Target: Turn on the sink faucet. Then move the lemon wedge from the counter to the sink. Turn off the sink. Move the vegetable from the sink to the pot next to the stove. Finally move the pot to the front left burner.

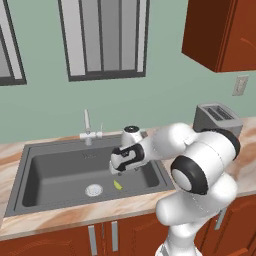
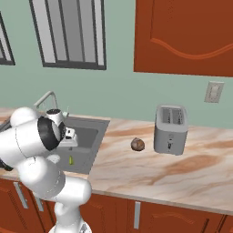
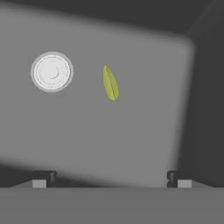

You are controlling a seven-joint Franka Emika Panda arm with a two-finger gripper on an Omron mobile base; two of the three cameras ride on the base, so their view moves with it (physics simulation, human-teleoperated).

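The lemon wedge (image 3: 110, 82) lies flat on the floor of the sink (image 3: 131, 140), right of the round drain (image 3: 51, 71) at the hand view's upper left, evidently placed for rinsing under the faucet (image 1: 87, 129). The fingers (image 3: 110, 178) stand fully spread and empty at the frame's bottom edge, hovering above the wedge, which sits apart, centred between them, seemingly ready for pickup.

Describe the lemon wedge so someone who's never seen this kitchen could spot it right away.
Find the dark grey sink set in the marbled counter. On its flat bottom, beside the round silver drain, lies the lemon wedge. It is a tiny yellow-green sliver, unlike the brown lump near the toaster.
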